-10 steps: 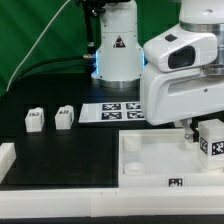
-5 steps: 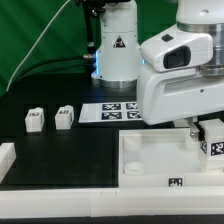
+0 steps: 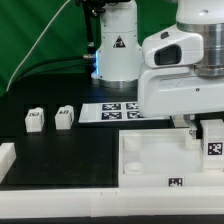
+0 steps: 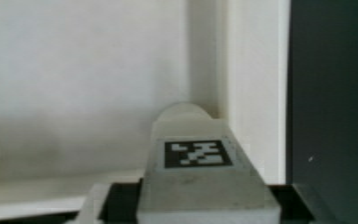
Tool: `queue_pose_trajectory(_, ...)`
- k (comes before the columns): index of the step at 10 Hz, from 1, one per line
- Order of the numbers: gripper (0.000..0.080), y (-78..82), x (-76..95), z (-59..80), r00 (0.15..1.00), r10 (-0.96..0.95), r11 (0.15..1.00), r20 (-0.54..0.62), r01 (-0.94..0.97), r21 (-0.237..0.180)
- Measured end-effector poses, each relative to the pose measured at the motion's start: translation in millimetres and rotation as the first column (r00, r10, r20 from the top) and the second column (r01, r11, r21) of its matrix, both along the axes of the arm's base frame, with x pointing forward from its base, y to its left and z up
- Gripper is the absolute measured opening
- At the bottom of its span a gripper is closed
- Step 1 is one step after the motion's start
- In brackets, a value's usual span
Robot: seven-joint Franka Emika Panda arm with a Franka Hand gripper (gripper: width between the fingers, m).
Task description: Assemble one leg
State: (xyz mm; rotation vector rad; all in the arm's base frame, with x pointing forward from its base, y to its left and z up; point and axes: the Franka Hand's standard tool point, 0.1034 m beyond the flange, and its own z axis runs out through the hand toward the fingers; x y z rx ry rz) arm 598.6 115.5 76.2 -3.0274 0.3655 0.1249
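Two legs [image 3: 35, 120] [image 3: 65, 116] stand side by side on the black table [image 3: 60, 150] at the exterior view's left, well apart from the arm. Next comes the marker board [image 3: 115, 111], flat on the table. At the right, the arm reaches straight down over the white tray part [image 3: 150, 160]; its gripper [image 3: 196, 129] is clamped on a third leg [image 3: 212, 140] [image 4: 197, 155], tag outward, over the tray's right corner.
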Motion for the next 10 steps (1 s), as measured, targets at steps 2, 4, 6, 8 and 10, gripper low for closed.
queue_pose_trajectory(2, 0.0295, 0.5, -0.7, -0.7, 0.964, -0.265, 0.964, -0.025, 0.265, -0.007)
queue_pose_trajectory(4, 0.0295, 0.9, -2.0, -1.9, 0.889, -0.455, 0.891, -0.05, 0.454, -0.016)
queue_pose_trajectory(6, 0.0295, 2.4, -2.7, -2.5, 0.78, -0.622, 0.783, -0.071, 0.621, -0.036)
queue_pose_trajectory(8, 0.0295, 4.2, -3.0, -2.6, 0.651, -0.754, 0.656, -0.087, 0.752, -0.058)
queue_pose_trajectory(10, 0.03, 4.4, -3.1, -2.6, 0.656, -0.749, 0.662, -0.087, 0.748, -0.057)
